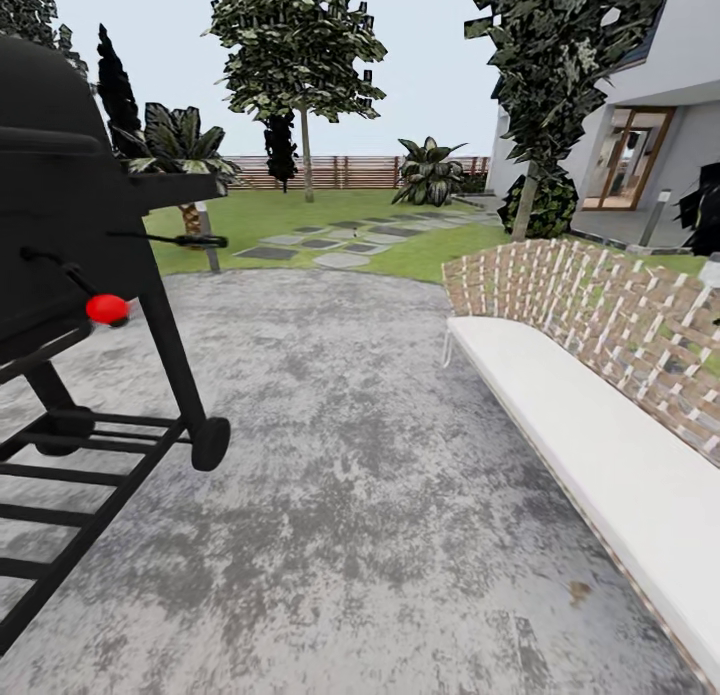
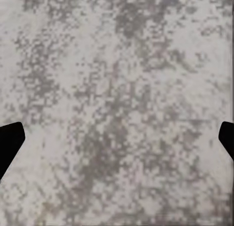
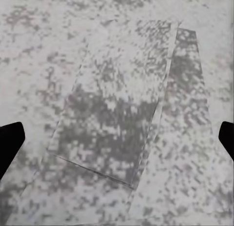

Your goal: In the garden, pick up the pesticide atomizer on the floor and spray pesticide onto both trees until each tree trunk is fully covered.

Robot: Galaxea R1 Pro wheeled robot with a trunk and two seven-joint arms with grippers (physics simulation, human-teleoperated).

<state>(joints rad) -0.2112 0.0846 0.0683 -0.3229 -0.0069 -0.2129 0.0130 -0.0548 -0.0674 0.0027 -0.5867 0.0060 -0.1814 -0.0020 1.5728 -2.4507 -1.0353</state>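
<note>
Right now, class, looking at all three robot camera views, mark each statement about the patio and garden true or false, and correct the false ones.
1. A black grill stands on the left. True.
2. The bench has a red cushion. False: it is white.
3. Stepping stones cross the lawn. True.
4. The left claw holds a bottle. False: it is open over bare mottled paving.
5. The fence is white metal. False: brown wooden slats.
</note>
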